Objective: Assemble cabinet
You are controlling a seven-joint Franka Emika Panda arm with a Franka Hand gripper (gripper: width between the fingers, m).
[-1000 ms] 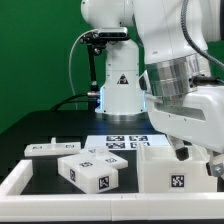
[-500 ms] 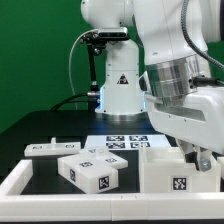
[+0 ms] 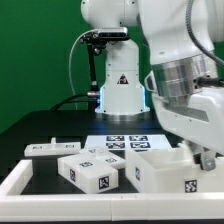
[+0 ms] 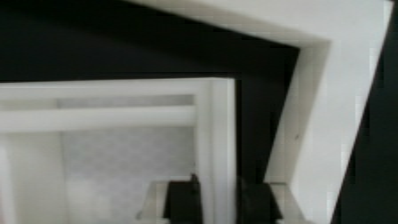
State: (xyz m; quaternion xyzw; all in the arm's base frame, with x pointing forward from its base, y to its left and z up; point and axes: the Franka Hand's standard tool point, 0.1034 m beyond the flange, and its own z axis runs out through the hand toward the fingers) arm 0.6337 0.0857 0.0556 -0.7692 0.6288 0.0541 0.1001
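white cabinet body [image 3: 160, 172]: you will find it on the black table [image 3: 40, 122], at the exterior view's right, open side up, with one tag on its near face. gripper [image 3: 206, 157]: closed down to a narrow gap on the body's near wall. in the wrist view you see dark fingers [image 4: 173, 200] on either side of that thin white wall, pinching it. tagged block [image 3: 90, 172]: just beside the body, toward the exterior view's left. flat white piece [image 3: 50, 148]: behind the block. marker board [image 3: 125, 143]: in front of the robot base [image 3: 120, 95].
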